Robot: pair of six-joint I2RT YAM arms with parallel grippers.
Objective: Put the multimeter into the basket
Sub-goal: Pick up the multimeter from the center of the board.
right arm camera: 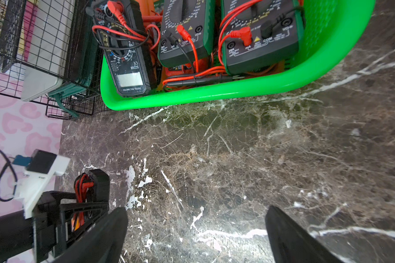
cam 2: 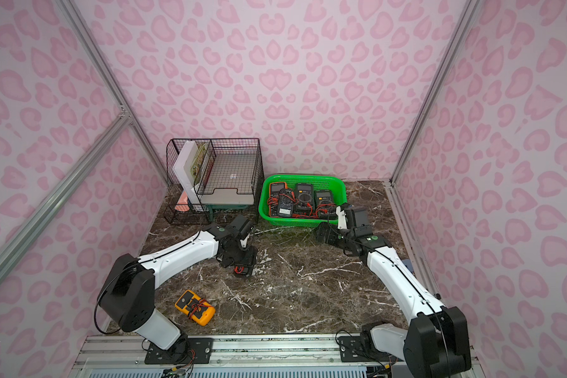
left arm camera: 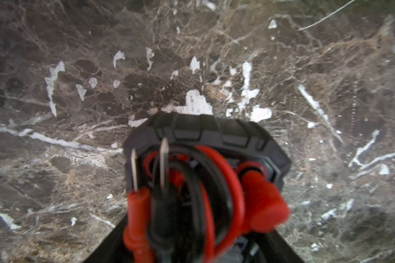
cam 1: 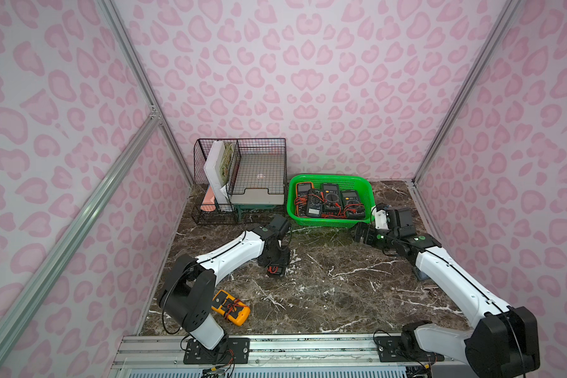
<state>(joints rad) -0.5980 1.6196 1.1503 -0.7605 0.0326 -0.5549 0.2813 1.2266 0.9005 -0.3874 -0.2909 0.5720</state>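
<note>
My left gripper [cam 1: 275, 261] is shut on a black multimeter [cam 1: 274, 271] wrapped in red and black leads, over the middle-left of the marble table. In the left wrist view the multimeter [left arm camera: 205, 136] sticks out past the gripper [left arm camera: 192, 248] toward the tabletop. The bright green basket [cam 1: 331, 223] stands at the back, right of centre, in both top views [cam 2: 295, 223], and holds several multimeters. My right gripper [cam 1: 357, 234] is open and empty just in front of the basket's right corner, its fingers [right arm camera: 110, 230] wide apart over bare marble. A yellow multimeter [cam 1: 231, 307] lies near the left arm's base.
A black wire-mesh desk organiser [cam 1: 239, 183] with white boards stands left of the basket [right arm camera: 214, 93] against the back wall. Pink patterned walls close in the table on three sides. A metal rail [cam 1: 275, 347] runs along the front edge.
</note>
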